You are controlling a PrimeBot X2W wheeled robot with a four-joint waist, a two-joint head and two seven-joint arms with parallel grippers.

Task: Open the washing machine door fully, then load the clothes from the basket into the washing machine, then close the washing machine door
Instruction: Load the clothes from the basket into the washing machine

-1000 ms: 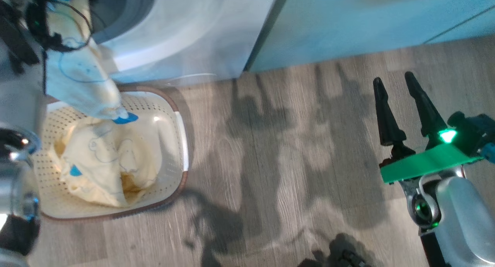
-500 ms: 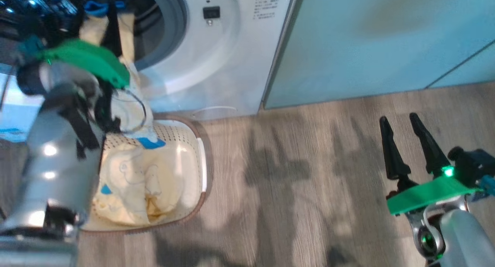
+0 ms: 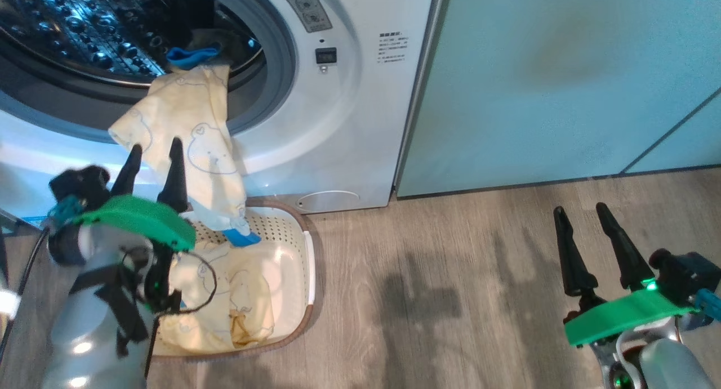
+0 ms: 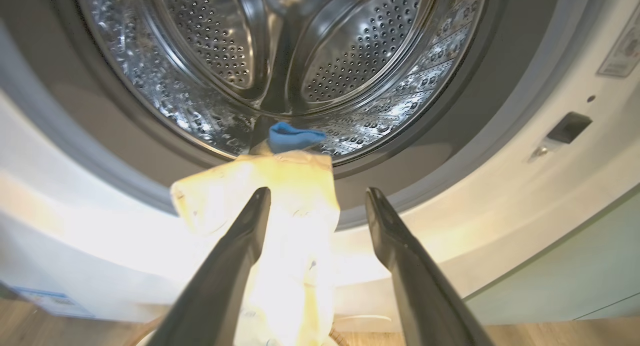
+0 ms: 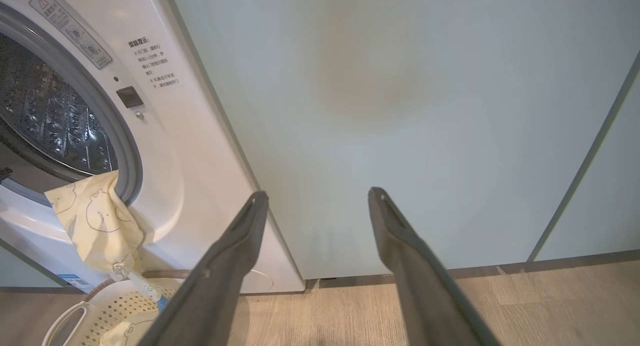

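Garment (image 3: pixel 191 130) drapes out of the washing machine (image 3: pixel 349 124) over the basket (image 3: pixel 276 226) before it — clothes (image 3: pixel 225 299) inside, cabinet (image 3: pixel 563 79) rightward.

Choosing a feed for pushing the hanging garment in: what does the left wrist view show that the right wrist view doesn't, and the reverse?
Left wrist view: the shiny steel perforated drum straight in, the blue cuff of the pale yellow printed garment on the drum's lip, the open left pincer before the cloth. Right wrist view: the cream perforated plastic basket beneath the hanging end, the open right pincer before a pale teal cabinet door. Both: that garment draped over the opening's rim of the white front-loading washing machine.
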